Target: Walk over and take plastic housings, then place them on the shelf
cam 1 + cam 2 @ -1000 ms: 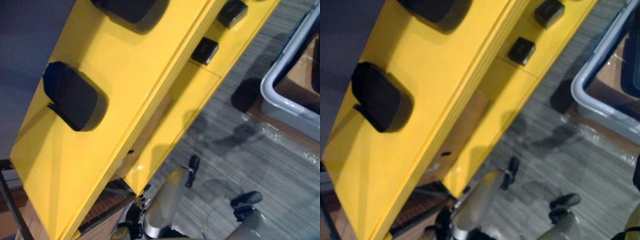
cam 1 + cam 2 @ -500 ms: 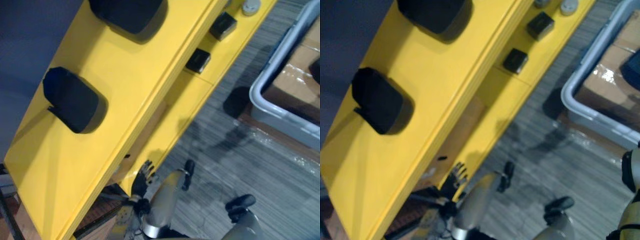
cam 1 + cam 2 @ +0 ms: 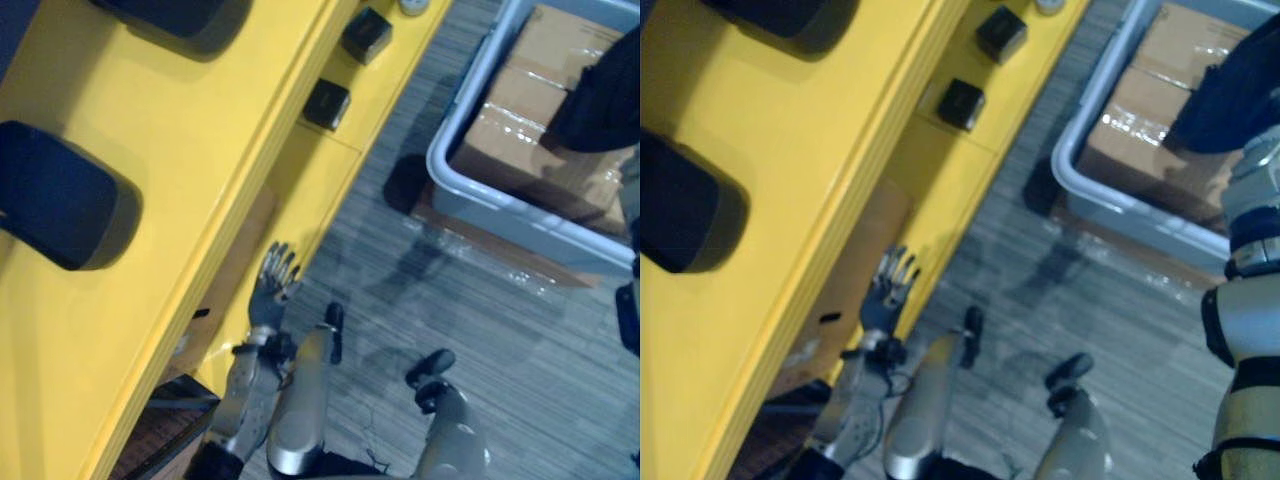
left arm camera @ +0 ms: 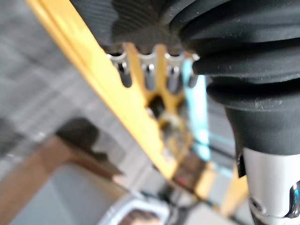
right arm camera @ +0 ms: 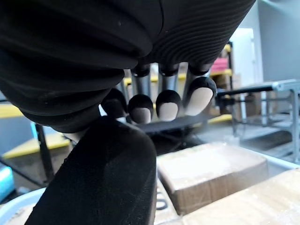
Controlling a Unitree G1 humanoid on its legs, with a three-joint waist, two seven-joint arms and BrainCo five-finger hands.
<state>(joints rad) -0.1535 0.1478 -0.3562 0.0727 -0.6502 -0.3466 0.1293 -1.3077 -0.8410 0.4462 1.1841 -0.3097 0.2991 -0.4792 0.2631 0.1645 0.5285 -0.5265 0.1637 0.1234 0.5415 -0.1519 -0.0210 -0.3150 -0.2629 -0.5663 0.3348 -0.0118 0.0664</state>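
Housings (image 3: 55, 195) of black plastic lie on the top level of the yellow shelf (image 3: 210, 140), one at the far left and another (image 3: 170, 15) further along, cut off by the edge of the eye view. Both rest flat on the yellow surface, well apart from each other. Below the shelf's front edge, the left hand (image 3: 272, 290) is raised beside the lower level, fingers (image 4: 149, 75) straight and spread, holding nothing; whether they touch the yellow edge cannot be told. On that lower level sit two small black boxes (image 3: 326, 103), near each other, the farther one (image 3: 365, 35) close to a pale round object (image 3: 412, 5) at the edge of the view. Grey striped carpet (image 3: 480, 330) runs from the shelf to a grey bin (image 3: 470, 205) on the floor, which holds taped cardboard boxes (image 3: 520, 140). Over the bin, at the right, the right hand (image 5: 197, 93) shows in its wrist view with pale-tipped fingers curled down round a black housing (image 5: 103, 178), grasping it above the cardboard. In the eye views the same dark shape (image 3: 600, 95) hangs over the boxes.
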